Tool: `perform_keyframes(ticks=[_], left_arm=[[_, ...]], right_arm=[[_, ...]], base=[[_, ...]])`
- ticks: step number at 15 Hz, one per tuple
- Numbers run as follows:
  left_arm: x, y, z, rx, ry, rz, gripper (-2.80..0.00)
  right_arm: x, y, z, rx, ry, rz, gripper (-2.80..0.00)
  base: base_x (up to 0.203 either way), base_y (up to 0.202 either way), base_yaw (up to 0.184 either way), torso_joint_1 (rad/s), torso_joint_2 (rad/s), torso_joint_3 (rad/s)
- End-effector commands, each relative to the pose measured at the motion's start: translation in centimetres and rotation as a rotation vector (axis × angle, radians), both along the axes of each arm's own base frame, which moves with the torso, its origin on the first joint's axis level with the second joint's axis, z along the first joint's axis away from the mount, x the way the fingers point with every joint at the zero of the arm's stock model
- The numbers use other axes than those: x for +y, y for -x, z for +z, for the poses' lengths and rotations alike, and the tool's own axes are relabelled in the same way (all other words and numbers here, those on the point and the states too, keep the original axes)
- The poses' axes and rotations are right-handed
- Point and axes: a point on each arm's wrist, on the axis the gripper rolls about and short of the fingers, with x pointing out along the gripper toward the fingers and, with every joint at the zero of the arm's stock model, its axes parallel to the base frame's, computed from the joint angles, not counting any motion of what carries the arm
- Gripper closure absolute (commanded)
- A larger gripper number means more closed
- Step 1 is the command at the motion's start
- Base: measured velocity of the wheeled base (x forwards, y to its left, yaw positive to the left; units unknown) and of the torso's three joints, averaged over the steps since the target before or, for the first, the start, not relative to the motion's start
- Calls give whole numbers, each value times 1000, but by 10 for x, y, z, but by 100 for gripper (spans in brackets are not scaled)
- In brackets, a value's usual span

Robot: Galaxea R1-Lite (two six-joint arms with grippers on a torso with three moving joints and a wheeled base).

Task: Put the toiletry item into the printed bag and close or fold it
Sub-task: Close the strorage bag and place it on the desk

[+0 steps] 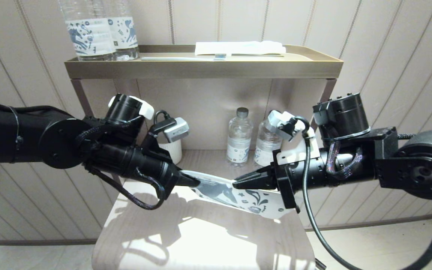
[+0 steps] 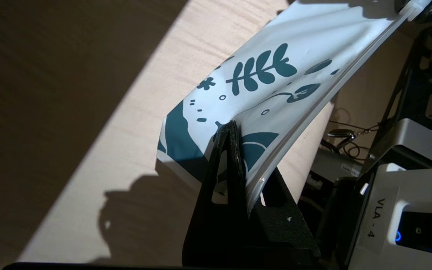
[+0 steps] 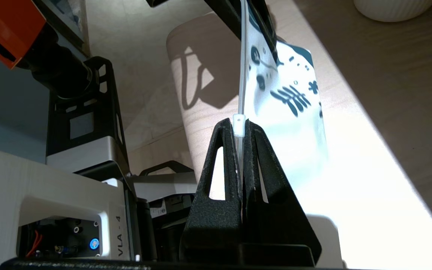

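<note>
Left gripper [image 1: 195,182] and right gripper [image 1: 236,183] pinch the printed bag [image 1: 234,197] above the wooden table [image 1: 201,240].

Four water bottles [image 1: 239,137], one printed bag [image 1: 238,197], one toothbrush [image 1: 184,58], one cup [image 1: 173,150], two pincers [image 1: 197,182].

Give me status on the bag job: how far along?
Late stage, likely closing. Both grippers are shut on the printed bag, held off the table: left gripper at one end, right gripper pinching the white slider on its zip strip. No loose toiletry item shows on the table; whether it is inside cannot be seen. Left: finish sealing, set down.
</note>
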Motion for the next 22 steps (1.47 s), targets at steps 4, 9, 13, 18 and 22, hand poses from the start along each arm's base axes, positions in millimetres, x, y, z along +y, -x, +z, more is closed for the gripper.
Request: perform_keyframes(ticks=[4,9,13,18,22], left_arm=[[32,-9,7,-17,9,91,0],[48,-8,8,-20,6,135,0],[49,-9,7,-18,6,136,0],[46,-12,3,-10,6,130,0],[28,-11,-5,18,-2,84,0]], right_arm=[[-6,-8,1,-7,-3,-28,0],[-16,-31,-8,14,6,-86,0],[-33,-42,-2,-8,-3,-147,0],[-47,-48,5,-28,-11,-193,0],[-45,-52,-2,-12,-3,-191,0]], base=[[0,0,0,0,0,0],[0,0,0,0,0,0],[0,0,0,0,0,0],[0,0,0,0,0,0],[0,0,0,0,0,0]])
